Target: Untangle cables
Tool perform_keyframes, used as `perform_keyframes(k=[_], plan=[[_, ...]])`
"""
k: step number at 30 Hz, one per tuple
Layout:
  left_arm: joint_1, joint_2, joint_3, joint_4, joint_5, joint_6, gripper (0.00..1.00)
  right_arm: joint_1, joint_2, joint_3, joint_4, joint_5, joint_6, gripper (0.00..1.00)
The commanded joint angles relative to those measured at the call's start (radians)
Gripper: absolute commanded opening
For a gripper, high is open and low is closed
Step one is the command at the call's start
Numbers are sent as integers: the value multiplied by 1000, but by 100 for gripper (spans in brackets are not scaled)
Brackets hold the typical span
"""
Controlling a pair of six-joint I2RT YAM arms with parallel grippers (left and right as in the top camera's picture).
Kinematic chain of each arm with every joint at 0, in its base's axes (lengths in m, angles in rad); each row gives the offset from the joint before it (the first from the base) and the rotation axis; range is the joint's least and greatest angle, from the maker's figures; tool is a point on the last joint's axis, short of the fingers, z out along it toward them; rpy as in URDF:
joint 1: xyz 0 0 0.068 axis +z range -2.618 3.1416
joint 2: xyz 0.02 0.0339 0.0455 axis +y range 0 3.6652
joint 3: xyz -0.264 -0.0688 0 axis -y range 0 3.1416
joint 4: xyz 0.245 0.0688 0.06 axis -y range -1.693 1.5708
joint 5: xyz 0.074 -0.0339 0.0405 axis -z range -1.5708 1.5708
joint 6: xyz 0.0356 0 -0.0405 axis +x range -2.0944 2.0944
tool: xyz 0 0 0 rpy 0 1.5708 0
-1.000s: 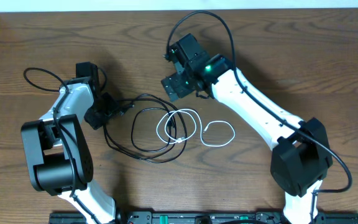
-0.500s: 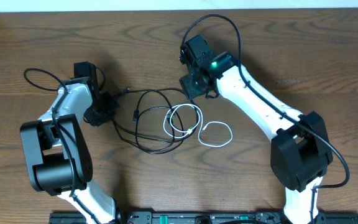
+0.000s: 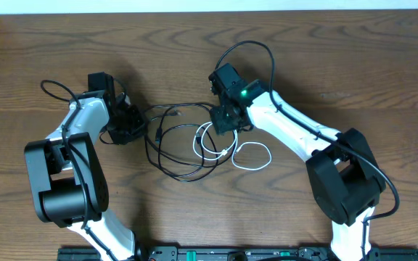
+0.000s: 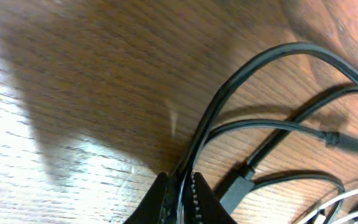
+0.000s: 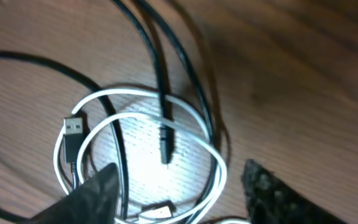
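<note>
The black cable [image 3: 167, 156] lies in wide loops at the table's middle, tangled with the white cable [image 3: 254, 156], whose coils [image 3: 207, 142] overlap it. My left gripper [image 3: 139, 130] is at the black loops' left end. In the left wrist view it [image 4: 180, 196] is shut on a black strand [image 4: 260, 68], with a small black plug [image 4: 347, 143] lying beyond. My right gripper [image 3: 223, 123] hovers low over the white coil. In the right wrist view it [image 5: 179, 193] stands open, the white coil [image 5: 211, 149] and black strands [image 5: 159, 62] between its fingers [image 5: 92, 199].
The arms' own thick black wires [image 3: 256, 49] arch at the far left [image 3: 55, 88] and above the right wrist. The arm bases and a black rail [image 3: 231, 254] line the table's front edge. A USB plug [image 5: 73, 126] lies left inside the white coil.
My left gripper has shut on the black cable and shifted slightly right. My right arm has come down and right from above the tangle to the white coil, its jaws narrower.
</note>
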Motion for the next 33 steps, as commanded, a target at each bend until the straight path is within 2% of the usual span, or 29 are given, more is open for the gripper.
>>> perform_keyframes(k=[1,3,7,11,12,16,20,27,33], plan=[[-1,0,-14,-1,35,25,17,3,10,-32,28,25,19,65],[-1,0,-14,-1,35,25,31,3,10,-47,44,39,22,66],[-1,0,-14,-1,35,24,50,3,10,-73,60,39,34,61],[-1,0,-14,-1,35,24,57,3,10,-96,66,39,48,56],[-1,0,-14,-1,35,24,63,3,10,-102,69,39,48,54],[-6,0,-14,-1,48,26,71,3,10,-124,86,39,48,42],[-36,0,-14,0,119,115,72,4,10,-129,109,39,48,32],[-109,0,-14,-14,116,122,72,4,10,-129,140,38,48,15],[-147,0,-14,-85,94,34,72,4,10,-129,138,38,48,13]])
